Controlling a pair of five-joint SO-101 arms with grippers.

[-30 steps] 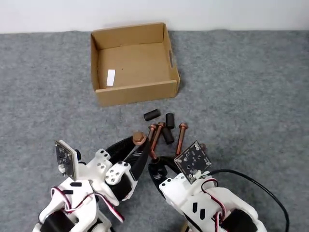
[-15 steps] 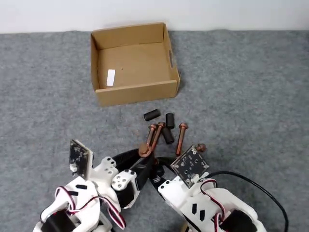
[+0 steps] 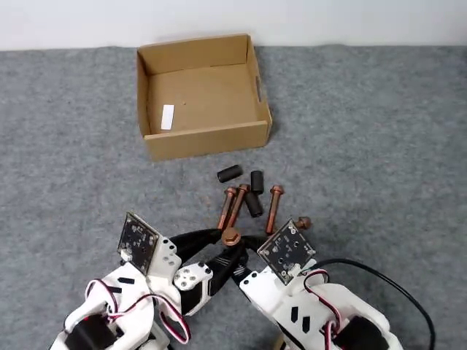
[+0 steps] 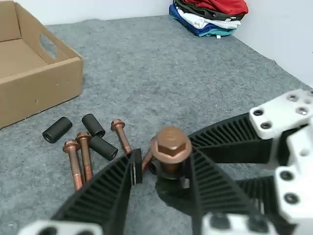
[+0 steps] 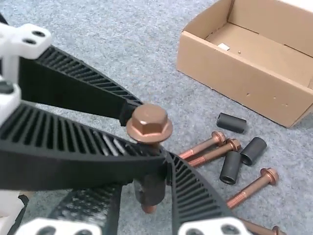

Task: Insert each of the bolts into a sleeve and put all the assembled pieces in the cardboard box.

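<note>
**A:** What lay there, seen from above?

**B:** A square, open box (image 3: 208,140) of brown cardboard stood on the grey, felt-like tabletop (image 3: 379,131). Near it, on the arms' side, lay three short black loose sleeves (image 3: 230,173) and several copper-coloured loose bolts (image 3: 273,209) with flanged hex heads, close together. Nearer the arms, both claws were at one upright bolt (image 3: 231,236), the left claw (image 3: 227,243) from the left and the right claw (image 3: 236,254) from the right.

**A:** And the left wrist view?

**B:** Ribbed black fingers ran in a wedge to the bolt's smooth shank, just under the head. The left claw was opening around it there. The other claw's ribbed fingers came in from the side.

**A:** The right wrist view?

**B:** The shank went down through a matte black tube, the sleeve (image 5: 149,188), and its tip poked out below. The right claw's fingers pressed that sleeve from both sides, closed on it. The box stood well apart behind.
</note>
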